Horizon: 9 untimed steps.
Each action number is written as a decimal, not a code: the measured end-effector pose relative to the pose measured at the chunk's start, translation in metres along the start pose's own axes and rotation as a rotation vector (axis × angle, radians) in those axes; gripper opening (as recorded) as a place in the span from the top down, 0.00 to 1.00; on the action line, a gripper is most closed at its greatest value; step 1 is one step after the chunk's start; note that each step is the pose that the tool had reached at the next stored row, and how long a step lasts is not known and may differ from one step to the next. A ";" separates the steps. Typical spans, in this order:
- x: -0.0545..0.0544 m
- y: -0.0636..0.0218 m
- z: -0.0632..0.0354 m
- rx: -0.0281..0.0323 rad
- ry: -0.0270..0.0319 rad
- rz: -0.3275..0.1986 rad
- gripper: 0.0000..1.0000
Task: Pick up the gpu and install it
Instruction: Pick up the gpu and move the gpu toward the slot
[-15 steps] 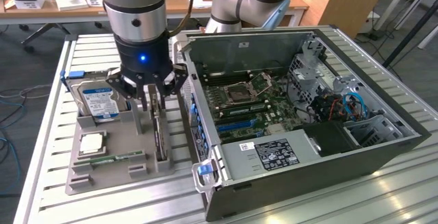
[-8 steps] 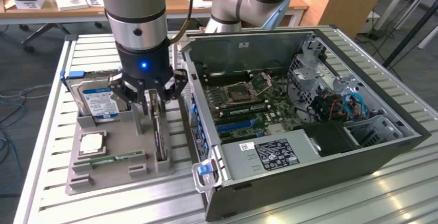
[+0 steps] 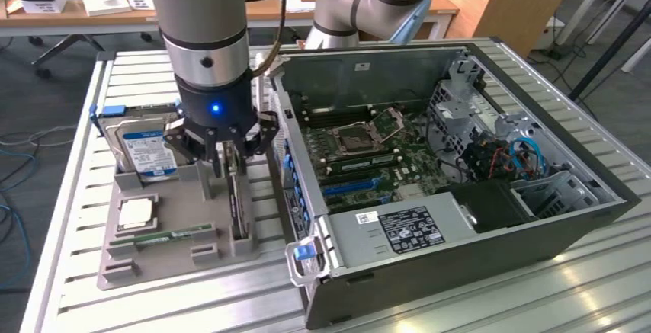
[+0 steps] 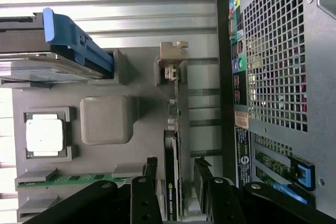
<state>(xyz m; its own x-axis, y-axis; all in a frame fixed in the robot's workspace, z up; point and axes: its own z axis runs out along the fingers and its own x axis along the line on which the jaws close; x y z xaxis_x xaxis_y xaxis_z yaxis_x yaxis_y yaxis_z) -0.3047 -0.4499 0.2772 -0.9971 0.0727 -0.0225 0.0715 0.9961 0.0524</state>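
Wrist view, nearest first: the gripper (image 4: 177, 163) has its two dark fingers (image 4: 152, 171) apart, one on each side of the gpu (image 4: 176, 108), with a sliver of gap showing at both faces, so nothing is clamped yet. I judge the pick-up to be the step in hand, at the point of grasping. That grasp calls for the pads to meet the card's flat faces squarely, and for a straight pull out of the slot. The gpu stands on its long edge in a slot along the edge of the grey tray (image 4: 131, 85) that lies nearest the computer case (image 4: 273, 51). It looks thin and dark, and its pale metal bracket (image 4: 173, 51) is at the end away from the fingers. Farther off, the case lies open with its motherboard (image 3: 367, 150) exposed.
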 end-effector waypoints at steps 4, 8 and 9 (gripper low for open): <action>0.000 -0.0004 0.0072 0.0000 0.0000 0.000 0.59; 0.000 -0.0008 0.0145 0.0000 0.0000 0.000 0.59; 0.000 -0.0009 0.0163 0.0000 0.0000 0.000 0.59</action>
<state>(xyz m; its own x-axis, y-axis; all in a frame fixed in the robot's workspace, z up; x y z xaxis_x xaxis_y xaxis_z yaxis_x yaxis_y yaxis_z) -0.3047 -0.4500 0.2608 -0.9971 0.0728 -0.0224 0.0715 0.9961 0.0524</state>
